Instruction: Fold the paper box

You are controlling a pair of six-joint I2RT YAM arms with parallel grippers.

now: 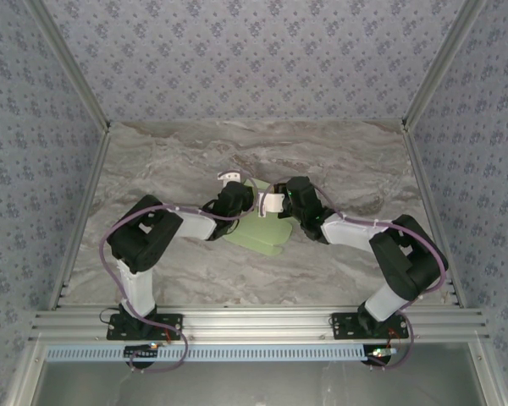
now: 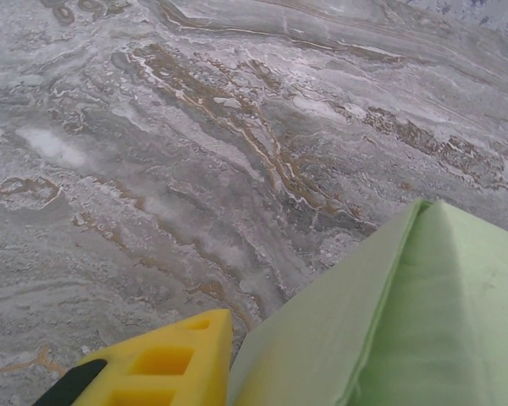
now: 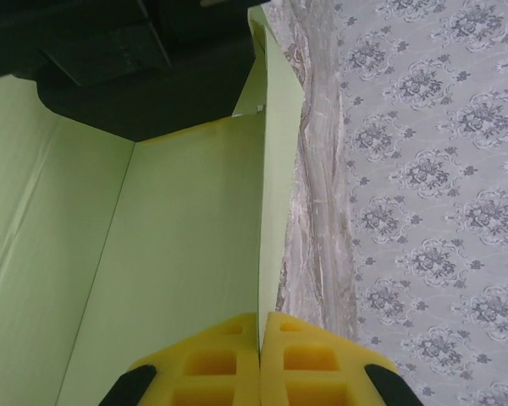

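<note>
Paper box [image 1: 261,230]: pale green card at the middle of the table [image 1: 169,161], between both grippers, one panel folded up
Right gripper [image 3: 260,334]: yellow fingers pressed together on the upright panel's edge
Left gripper [image 1: 240,197]: one yellow finger [image 2: 165,359] just beside the card; grip cannot be told

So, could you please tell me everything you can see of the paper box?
The paper box is pale lime-green thin card, creased into panels and only partly folded, on the table between both arms. The right gripper is shut on a raised panel's edge; the left gripper's yellow finger sits beside another folded flap.
</note>
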